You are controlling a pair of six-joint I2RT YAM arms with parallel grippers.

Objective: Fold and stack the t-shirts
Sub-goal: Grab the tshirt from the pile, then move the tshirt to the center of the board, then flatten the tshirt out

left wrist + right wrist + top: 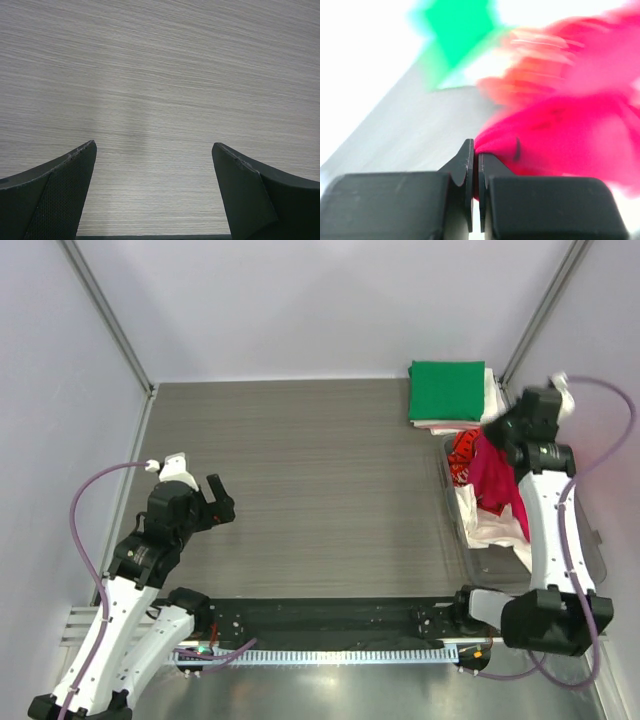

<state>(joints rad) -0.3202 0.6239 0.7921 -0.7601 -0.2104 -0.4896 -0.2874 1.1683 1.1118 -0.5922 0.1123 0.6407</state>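
Observation:
In the top view a folded green t-shirt [446,390] lies on a small stack of pale t-shirts [490,398] at the table's back right. A magenta-red t-shirt [497,478] drapes over the heap in the clear bin [600,562], beside a white t-shirt with red-black print [461,456]. My right gripper [493,436] is shut on an edge of the magenta-red t-shirt [560,135]; in the blurred right wrist view the cloth is pinched between the closed jaws of that gripper [475,147]. My left gripper [222,502] hovers open over bare table [160,75], with nothing between its fingers [65,190].
More white cloth [492,530] lies crumpled in the bin below the magenta-red one. White walls with metal posts [105,315] close in the wood-grain table [300,470]. A black rail [330,620] runs along the near edge between the arm bases.

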